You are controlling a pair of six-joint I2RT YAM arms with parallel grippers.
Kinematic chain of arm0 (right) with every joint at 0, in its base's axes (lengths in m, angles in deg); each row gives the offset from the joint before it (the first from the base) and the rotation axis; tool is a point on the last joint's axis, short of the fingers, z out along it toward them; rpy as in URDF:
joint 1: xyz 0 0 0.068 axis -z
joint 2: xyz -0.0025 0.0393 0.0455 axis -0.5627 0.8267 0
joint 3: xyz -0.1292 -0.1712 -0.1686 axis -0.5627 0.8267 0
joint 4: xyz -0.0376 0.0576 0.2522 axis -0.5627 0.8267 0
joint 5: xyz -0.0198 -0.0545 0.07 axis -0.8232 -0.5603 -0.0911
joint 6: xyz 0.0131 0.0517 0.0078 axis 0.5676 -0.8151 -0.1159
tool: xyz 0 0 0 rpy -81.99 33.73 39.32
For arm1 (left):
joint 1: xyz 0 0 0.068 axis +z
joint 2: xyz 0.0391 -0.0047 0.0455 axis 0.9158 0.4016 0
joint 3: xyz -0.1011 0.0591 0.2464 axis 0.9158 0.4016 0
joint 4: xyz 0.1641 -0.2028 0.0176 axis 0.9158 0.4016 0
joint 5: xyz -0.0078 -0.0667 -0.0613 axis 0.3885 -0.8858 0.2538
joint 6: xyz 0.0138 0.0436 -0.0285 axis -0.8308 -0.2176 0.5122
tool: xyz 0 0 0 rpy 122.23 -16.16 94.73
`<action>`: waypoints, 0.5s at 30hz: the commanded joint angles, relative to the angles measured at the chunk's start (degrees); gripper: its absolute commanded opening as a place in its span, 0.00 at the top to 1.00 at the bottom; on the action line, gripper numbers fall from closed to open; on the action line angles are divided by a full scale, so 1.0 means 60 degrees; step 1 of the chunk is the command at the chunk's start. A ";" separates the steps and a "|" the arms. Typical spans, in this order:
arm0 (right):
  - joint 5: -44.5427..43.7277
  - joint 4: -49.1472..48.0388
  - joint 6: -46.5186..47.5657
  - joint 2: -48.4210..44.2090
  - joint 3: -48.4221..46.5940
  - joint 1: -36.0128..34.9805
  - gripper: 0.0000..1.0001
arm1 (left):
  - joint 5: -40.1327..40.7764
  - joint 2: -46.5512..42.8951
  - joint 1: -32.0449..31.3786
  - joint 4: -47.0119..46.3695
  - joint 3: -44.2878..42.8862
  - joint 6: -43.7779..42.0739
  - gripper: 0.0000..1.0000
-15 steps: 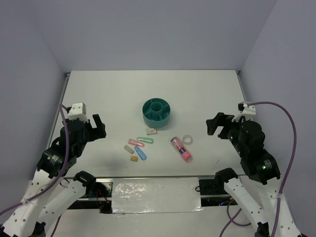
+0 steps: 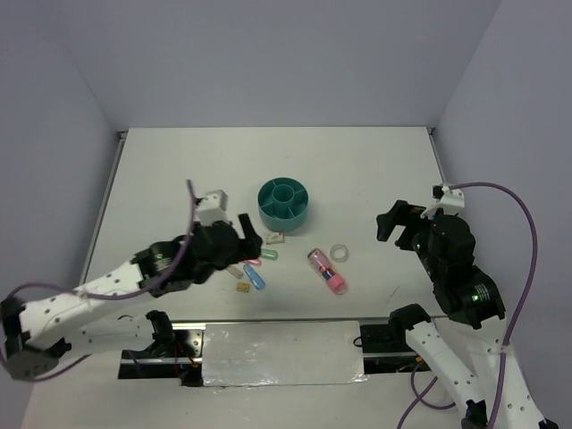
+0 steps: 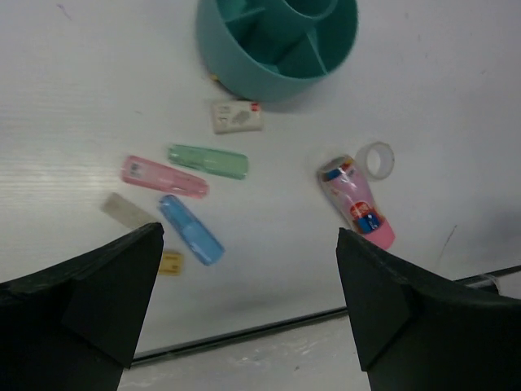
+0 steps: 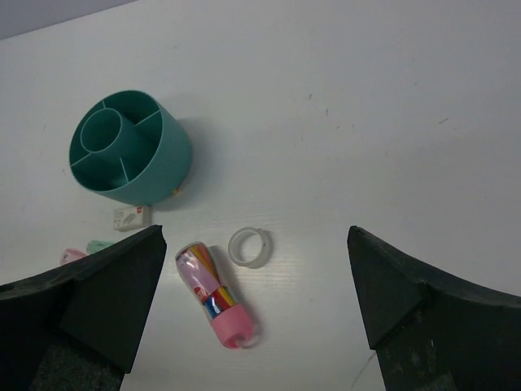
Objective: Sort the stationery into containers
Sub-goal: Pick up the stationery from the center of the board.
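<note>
Left gripper [image 2: 249, 234] spread wide and empty, hovering over pink capsule-shaped piece [image 3: 164, 177], green capsule-shaped piece [image 3: 207, 161] and blue capsule-shaped piece [image 3: 190, 229], all just near-side of round teal plastic organiser [image 2: 284, 204], right gripper [image 2: 394, 222] splayed too, well right of the organiser

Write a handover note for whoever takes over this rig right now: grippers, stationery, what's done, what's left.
Left gripper: open, empty, above the loose pieces.
Right gripper: open, empty, raised at the right.
Round teal plastic organiser: compartments look empty.
On the white table beside it: pink capsule-shaped piece, green capsule-shaped piece, blue capsule-shaped piece, white eraser, pale grey eraser, small yellow eraser, pink cylindrical tube, clear tape ring.
Done: nothing sorted.
Left: every item.
</note>
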 commanded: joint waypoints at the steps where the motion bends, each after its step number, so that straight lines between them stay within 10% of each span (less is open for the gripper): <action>1: -0.0619 0.0072 -0.0308 0.0032 -0.0125 -0.0058 0.00 | 0.2752 0.1612 -0.2343 -0.0448 -0.0836 0.2928 0.01; 15: -0.0679 0.0395 -0.0264 -0.0612 -0.0126 -0.0028 0.00 | 0.3300 0.9423 -0.2993 0.2628 -0.7060 0.5582 0.02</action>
